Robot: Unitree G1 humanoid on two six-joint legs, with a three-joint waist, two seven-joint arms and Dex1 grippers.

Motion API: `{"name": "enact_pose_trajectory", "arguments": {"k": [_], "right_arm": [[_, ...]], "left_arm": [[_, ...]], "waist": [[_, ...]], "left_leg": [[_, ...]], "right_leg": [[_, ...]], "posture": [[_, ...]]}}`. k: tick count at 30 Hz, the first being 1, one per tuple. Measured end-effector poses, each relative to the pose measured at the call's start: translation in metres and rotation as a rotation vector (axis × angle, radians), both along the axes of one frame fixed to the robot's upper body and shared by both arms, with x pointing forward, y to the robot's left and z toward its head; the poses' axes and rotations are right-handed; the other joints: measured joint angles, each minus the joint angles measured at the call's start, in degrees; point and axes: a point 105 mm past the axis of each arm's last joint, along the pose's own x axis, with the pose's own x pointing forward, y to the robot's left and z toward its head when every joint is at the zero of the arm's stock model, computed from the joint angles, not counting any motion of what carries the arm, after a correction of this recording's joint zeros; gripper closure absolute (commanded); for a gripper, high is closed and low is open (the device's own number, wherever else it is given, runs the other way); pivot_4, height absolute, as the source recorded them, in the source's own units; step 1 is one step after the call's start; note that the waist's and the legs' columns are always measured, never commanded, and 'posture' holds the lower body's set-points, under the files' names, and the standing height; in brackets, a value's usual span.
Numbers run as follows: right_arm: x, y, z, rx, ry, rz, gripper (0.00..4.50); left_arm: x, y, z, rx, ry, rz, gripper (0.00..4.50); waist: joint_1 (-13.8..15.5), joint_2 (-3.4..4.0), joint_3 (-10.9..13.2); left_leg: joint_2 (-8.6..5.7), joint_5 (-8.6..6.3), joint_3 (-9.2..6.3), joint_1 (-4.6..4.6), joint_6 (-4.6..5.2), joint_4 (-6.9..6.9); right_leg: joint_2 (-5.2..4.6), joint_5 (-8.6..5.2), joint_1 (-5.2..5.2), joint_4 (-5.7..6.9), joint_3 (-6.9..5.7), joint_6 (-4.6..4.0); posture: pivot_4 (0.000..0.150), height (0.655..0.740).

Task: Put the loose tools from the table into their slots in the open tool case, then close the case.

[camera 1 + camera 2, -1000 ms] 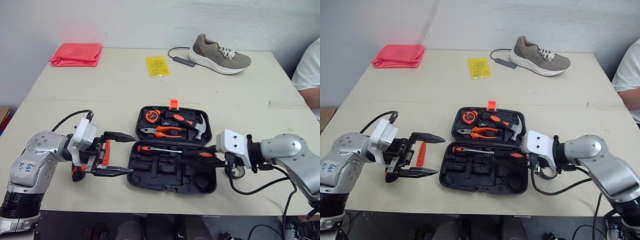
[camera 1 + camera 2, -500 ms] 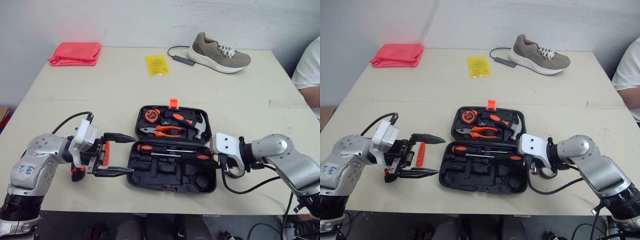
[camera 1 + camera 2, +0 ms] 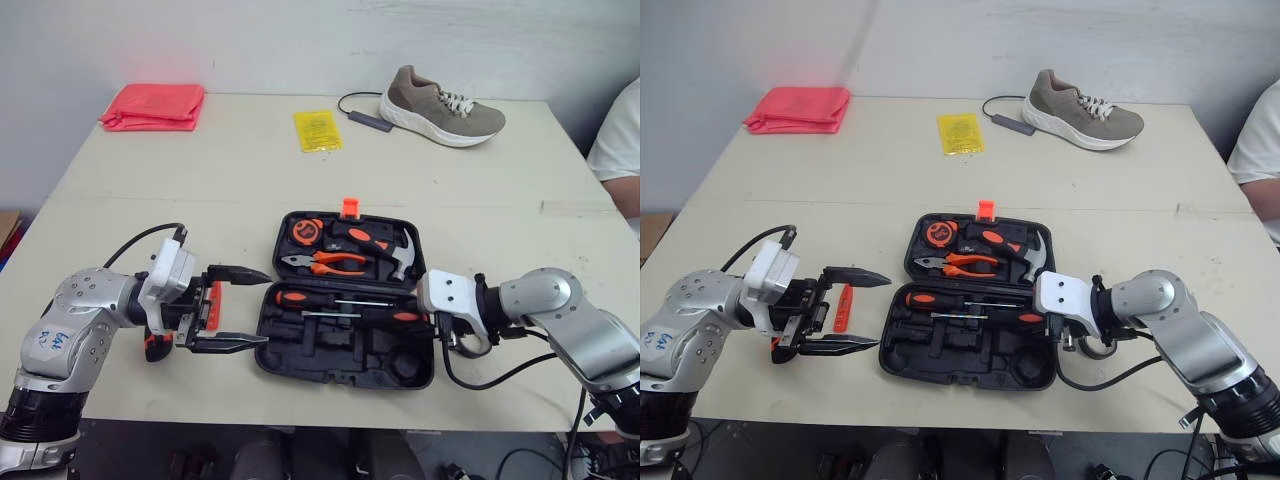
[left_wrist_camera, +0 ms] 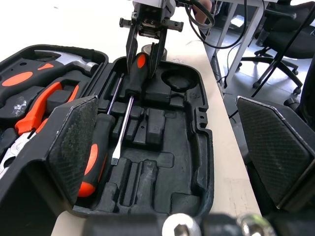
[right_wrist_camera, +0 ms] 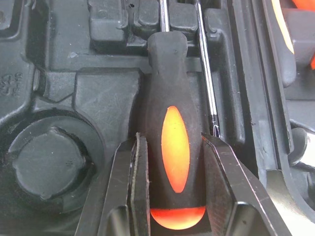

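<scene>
Nudged inward on the right since a second ago; wide-spread left pincer [image 3: 265,308] idling level, well above a slim orange tool [image 3: 843,306], black moulded-plastic tool case [image 3: 340,376] just ahead of it, right pincer [image 5: 173,147] pinching a black-and-orange screwdriver [image 4: 134,78] down into its slot.

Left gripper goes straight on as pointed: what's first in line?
Probably the tool case, its side wall just ahead of the open left gripper; height is unclear, so it may skim over.

Beige table [image 3: 200,200]: open tool case [image 3: 340,377], shoe [image 3: 443,108], red cloth [image 3: 152,107], yellow packet [image 3: 316,131].
</scene>
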Motion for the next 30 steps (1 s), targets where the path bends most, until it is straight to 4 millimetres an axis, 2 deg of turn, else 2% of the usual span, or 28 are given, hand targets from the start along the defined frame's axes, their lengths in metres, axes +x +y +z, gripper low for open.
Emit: {"name": "enact_pose_trajectory", "arguments": {"k": [11, 12, 16, 24, 28, 30], "right_arm": [[0.003, -0.004, -0.002, 0.001, 0.033, -0.013, 3.50], [0.002, -0.004, -0.002, 0.000, 0.046, -0.018, 2.48], [0.003, -0.007, 0.003, 0.004, 0.050, -0.030, 0.77], [0.000, -0.010, 0.006, -0.006, 0.065, -0.018, 0.77], [0.002, -0.014, 0.029, 0.083, 0.026, -0.018, 0.77], [-0.001, -0.013, 0.044, 0.197, 0.016, 0.000, 0.77]], "left_arm": [[0.002, -0.001, 0.000, 0.001, -0.005, 0.010, 0.00], [0.002, -0.001, 0.000, 0.001, -0.006, 0.011, 0.00], [0.003, -0.001, -0.001, 0.003, -0.005, 0.014, 0.00], [0.004, -0.001, 0.001, 0.004, -0.018, 0.010, 0.00], [0.004, -0.001, 0.001, 0.004, -0.022, 0.009, 0.00], [0.004, -0.001, 0.001, 0.004, -0.023, 0.007, 0.00]], "waist": [[0.15, -0.05, -0.03], [0.16, -0.05, -0.03], [0.20, -0.07, -0.04], [-0.02, -0.17, -0.10], [-0.01, -0.16, -0.09], [0.02, -0.17, -0.09]], "left_leg": [[-0.02, 0.01, 0.00, 0.01, 0.02, 0.05], [-0.02, 0.01, 0.00, 0.00, 0.02, 0.05], [-0.02, 0.01, -0.01, 0.01, 0.02, 0.05], [-0.02, 0.02, 0.01, 0.00, 0.02, 0.10], [-0.01, 0.02, 0.02, -0.01, 0.02, 0.11], [-0.01, 0.02, 0.01, 0.00, 0.02, 0.10]], "right_leg": [[-0.01, 0.00, 0.00, 0.08, 0.00, 0.00], [-0.01, 0.00, 0.00, 0.09, 0.00, 0.00], [0.00, 0.00, 0.00, 0.08, -0.01, 0.00], [-0.02, 0.00, -0.04, 0.19, 0.02, 0.00], [0.00, 0.00, -0.05, 0.20, 0.02, 0.00], [0.01, 0.00, -0.05, 0.20, 0.02, 0.00]], "posture": [[0.150, 0.7400], [0.150, 0.7400], [0.150, 0.7400], [0.150, 0.7400], [0.150, 0.7400], [0.150, 0.7400]]}}
